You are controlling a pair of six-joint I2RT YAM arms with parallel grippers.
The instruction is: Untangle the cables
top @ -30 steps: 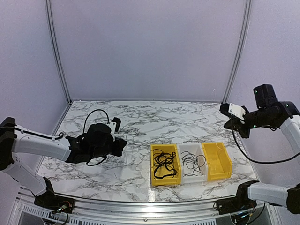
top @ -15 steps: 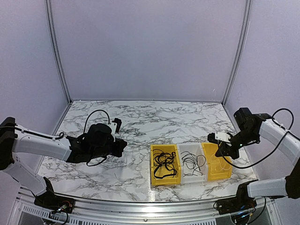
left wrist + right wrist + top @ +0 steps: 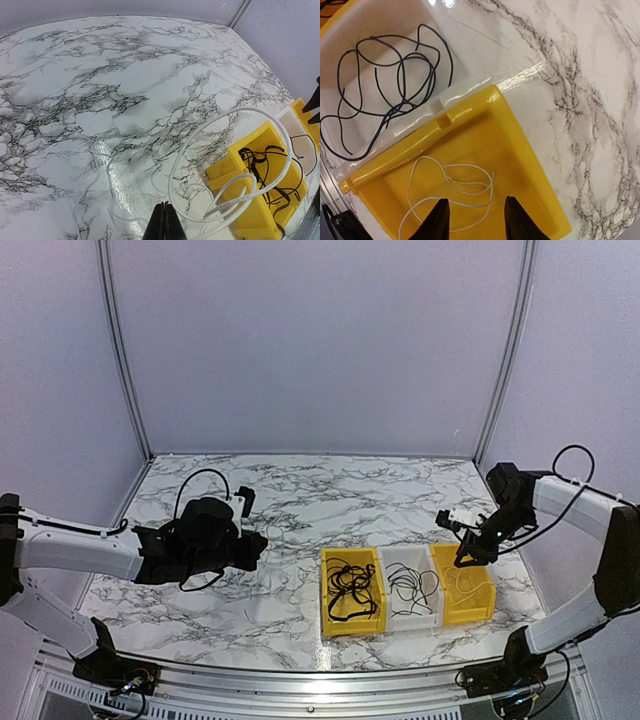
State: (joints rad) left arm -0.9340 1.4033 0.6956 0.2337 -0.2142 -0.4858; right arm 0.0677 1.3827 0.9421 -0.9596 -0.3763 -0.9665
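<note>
The left pincer (image 3: pixel 163 222) is clenched on a white cable (image 3: pixel 250 108) above the bench (image 3: pixel 100 75). The right pincer (image 3: pixel 475 220) hangs released over a yellow bin (image 3: pixel 520 150) where a second cable (image 3: pixel 451 186) lies.

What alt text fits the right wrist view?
The open right gripper hovers over a yellow bin holding one loose, thin white cable. Beside it, a white bin holds a looped dark cable; the marble table fills the right.
</note>
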